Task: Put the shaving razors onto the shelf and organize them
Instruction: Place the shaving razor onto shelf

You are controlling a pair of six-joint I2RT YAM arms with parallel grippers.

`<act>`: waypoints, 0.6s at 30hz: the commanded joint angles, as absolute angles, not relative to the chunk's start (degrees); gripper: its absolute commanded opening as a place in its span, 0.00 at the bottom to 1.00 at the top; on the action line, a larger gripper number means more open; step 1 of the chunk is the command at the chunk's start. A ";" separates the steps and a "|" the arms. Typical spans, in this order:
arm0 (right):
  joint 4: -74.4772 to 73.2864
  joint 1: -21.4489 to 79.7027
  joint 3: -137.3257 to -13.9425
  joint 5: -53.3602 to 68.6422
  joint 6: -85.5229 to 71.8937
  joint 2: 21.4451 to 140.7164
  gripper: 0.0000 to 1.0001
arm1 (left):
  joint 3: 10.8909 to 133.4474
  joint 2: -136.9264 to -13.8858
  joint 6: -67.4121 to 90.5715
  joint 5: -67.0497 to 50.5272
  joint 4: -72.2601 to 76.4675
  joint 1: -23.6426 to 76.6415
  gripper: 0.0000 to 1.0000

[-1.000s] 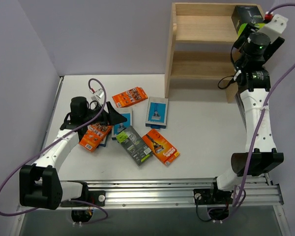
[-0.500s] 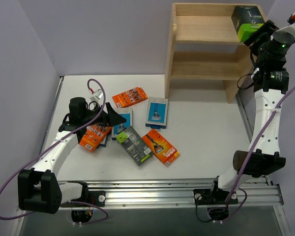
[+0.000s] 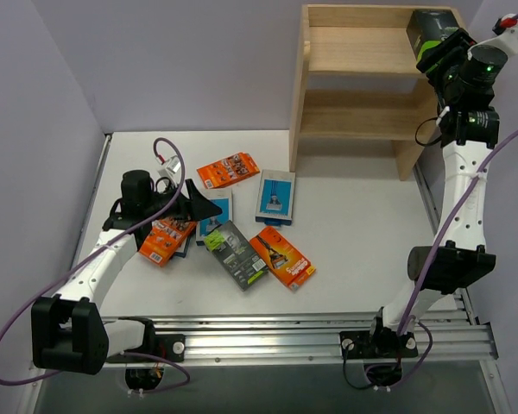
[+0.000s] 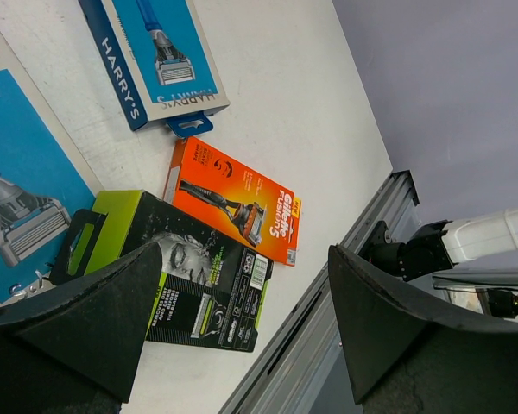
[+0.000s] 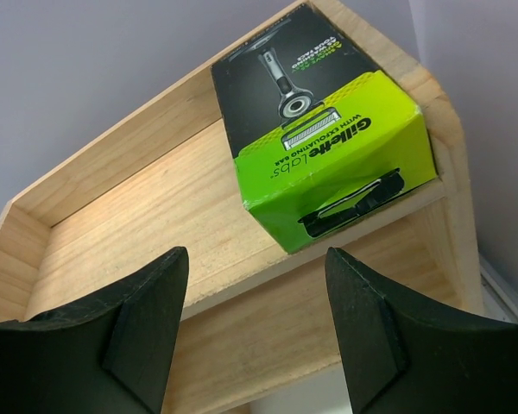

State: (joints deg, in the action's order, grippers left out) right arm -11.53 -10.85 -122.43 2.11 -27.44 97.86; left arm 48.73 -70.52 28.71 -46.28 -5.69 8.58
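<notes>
Seen from above, the shelf stands at the far right of the tabletop. The shelved black box lies on the right end of its top tier. The right wrist view adds what the overhead cannot: the right fingers stand apart with nothing between them, just short of the tier's front edge. The box's lime-green end comes right up to that edge, close to the right side panel, and bare board runs to its left. The other packs lie loose on the left half of the tabletop. The rear orange pack is farthest back, and the right blue card lies near the foot of the shelf's left panel. The middle blue card sits beside the left fingers. The left orange pack lies over what seems to be a third blue card, though little of it shows. The left wrist view makes plain that those fingers are spread wide and hold nothing. It also shows the loose black box and the near orange pack lying edge to edge, with a strip of bare tabletop between them and the front rail. A wide bare stretch separates this cluster from the right arm's side, in front of the shelf.
</notes>
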 commanded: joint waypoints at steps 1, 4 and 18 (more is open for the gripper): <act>-9.84 -11.07 -125.94 4.48 -28.83 98.70 0.60 | 50.45 -70.22 29.18 -47.90 -2.99 8.35 0.87; -9.41 -11.07 -126.12 4.74 -29.44 99.49 0.60 | 50.45 -70.14 29.27 -48.08 -2.99 8.26 0.87; -7.65 -11.25 -127.70 6.06 -30.67 102.39 0.60 | 50.19 -70.23 29.44 -48.16 -2.72 8.00 0.87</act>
